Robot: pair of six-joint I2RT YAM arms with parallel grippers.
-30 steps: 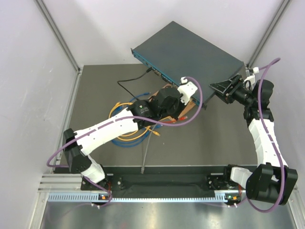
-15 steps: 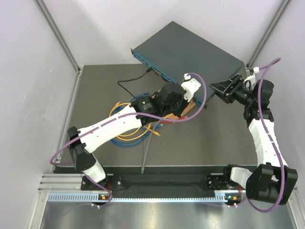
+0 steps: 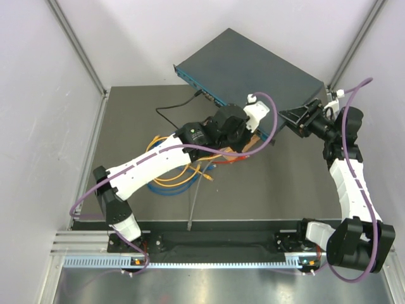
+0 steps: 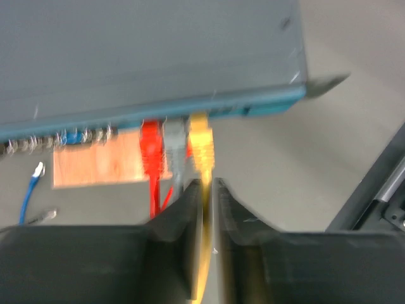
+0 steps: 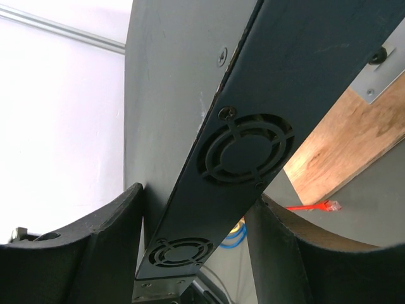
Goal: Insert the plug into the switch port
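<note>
Insertion looks nearly done: the yellow plug noses into a port on the switch. My left gripper is letting go of its cable, and my right gripper clamps the switch's end. Full seating is unconfirmed.

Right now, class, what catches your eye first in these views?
A yellow plug, being released by the left fingers, sits at the front sockets of the switch, beside a red plug and a grey plug. The right fingers clamp the switch's vented end.
</note>
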